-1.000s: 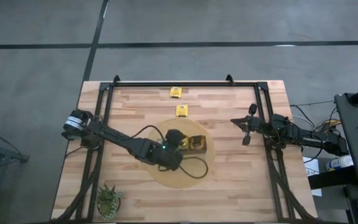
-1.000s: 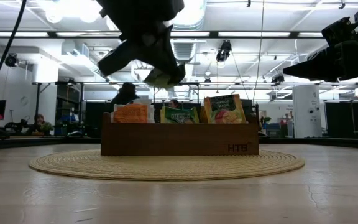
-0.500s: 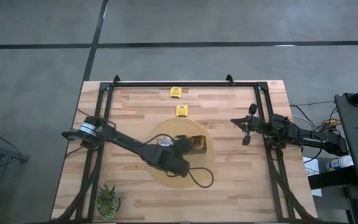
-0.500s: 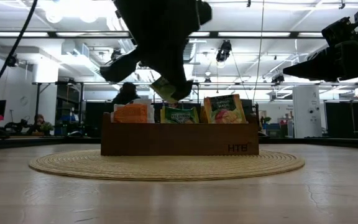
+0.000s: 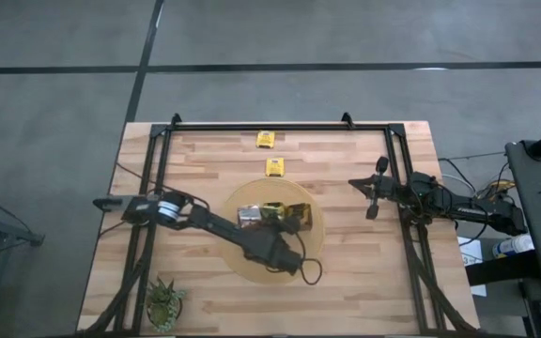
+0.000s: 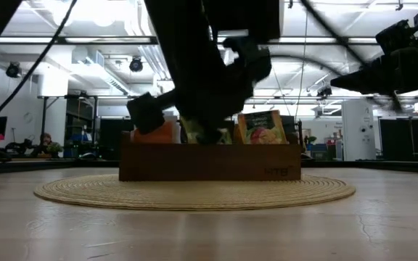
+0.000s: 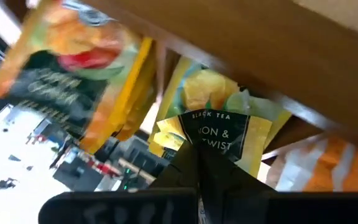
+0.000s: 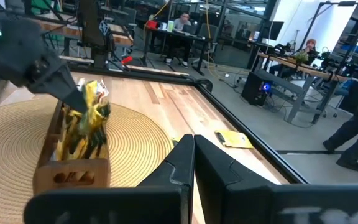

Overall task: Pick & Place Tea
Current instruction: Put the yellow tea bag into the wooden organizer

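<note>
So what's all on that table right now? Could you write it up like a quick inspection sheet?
Surface: wooden table, round woven mat in the middle.
Job's things: brown box on the mat holding tea sachets; two yellow sachets loose on the table.
Clutter: small potted plant at a corner.
Grippers: left gripper shut on a yellow sachet at the box; right gripper shut, waiting at the table's edge.
Cables: one loops over the mat.
Surroundings: people at desks.
</note>
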You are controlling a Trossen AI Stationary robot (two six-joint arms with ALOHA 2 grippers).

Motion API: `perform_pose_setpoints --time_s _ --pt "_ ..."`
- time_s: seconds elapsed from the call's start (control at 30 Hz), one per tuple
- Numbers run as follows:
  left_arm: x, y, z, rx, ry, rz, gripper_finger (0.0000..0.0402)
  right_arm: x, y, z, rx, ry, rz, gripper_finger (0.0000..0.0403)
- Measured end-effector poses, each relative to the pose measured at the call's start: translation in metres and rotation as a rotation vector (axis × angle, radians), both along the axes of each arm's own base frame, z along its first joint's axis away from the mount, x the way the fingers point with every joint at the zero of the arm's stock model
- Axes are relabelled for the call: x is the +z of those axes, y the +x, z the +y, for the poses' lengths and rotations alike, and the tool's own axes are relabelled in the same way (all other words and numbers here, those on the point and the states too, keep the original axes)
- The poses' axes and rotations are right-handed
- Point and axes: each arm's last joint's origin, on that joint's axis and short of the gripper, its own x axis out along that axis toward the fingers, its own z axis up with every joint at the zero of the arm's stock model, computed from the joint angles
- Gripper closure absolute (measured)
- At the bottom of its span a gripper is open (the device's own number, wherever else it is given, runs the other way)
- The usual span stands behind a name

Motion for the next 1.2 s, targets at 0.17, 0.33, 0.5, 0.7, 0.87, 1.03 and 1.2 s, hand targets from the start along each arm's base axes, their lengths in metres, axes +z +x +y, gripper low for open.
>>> perform_pose_setpoints --time_s 0.17,0.33,0.5,0.7,0.87,1.03,1.2 --pt "-0.003 0.0 0.009 0.015 0.073 0.04 0.0401 0.0 0.0 0.0 0.0 0.0 0.0 0.0394" --pt "0.004 0.0 0.009 0.003 0.103 0.025 0.0401 0.0 0.0 0.0 0.0 0.0 0.0 0.0394" --pt "0.004 0.0 0.01 -0.035 0.122 0.078 0.0401 0.0 0.0 0.0 0.0 0.0 0.0 0.0394" --pt "0.002 0.003 0.012 -0.062 0.128 0.095 0.0401 0.0 0.0 0.0 0.0 0.0 0.0 0.0394" --pt "0.001 0.004 0.012 -0.066 0.127 0.092 0.04 0.0 0.0 0.0 0.0 0.0 0.0 0.0394" --pt "0.002 0.004 0.013 -0.059 0.16 0.076 0.0383 0.0 0.0 0.0 0.0 0.0 0.0 0.0394" --pt "0.001 0.004 0.013 -0.052 0.134 0.073 0.0344 0.0 0.0 0.0 0.0 0.0 0.0 0.0394"
